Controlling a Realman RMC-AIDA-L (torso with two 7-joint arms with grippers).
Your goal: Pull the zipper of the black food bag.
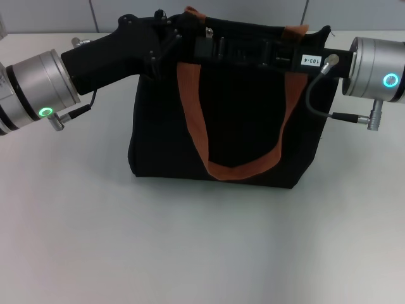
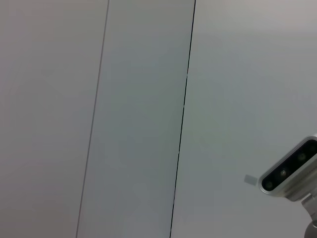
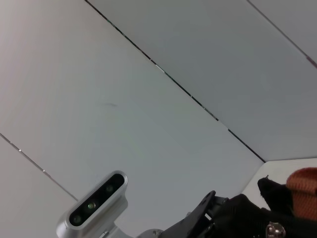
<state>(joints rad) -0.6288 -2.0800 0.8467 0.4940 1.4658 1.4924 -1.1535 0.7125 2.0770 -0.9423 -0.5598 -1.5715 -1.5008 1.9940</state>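
The black food bag stands upright mid-table, its front orange-brown handle hanging down its face. My left gripper reaches in from the left to the bag's top left corner. My right gripper lies along the bag's top from the right, its tip near the middle. A small silver bit at that tip looks like the zipper pull, and most of the zip line is hidden under the gripper. The right wrist view shows black bag fabric, an orange strap and a silver bit.
The white table stretches in front of the bag and to both sides. A grey panelled wall stands behind. The left wrist view shows the right arm's camera housing, and the right wrist view shows the left arm's.
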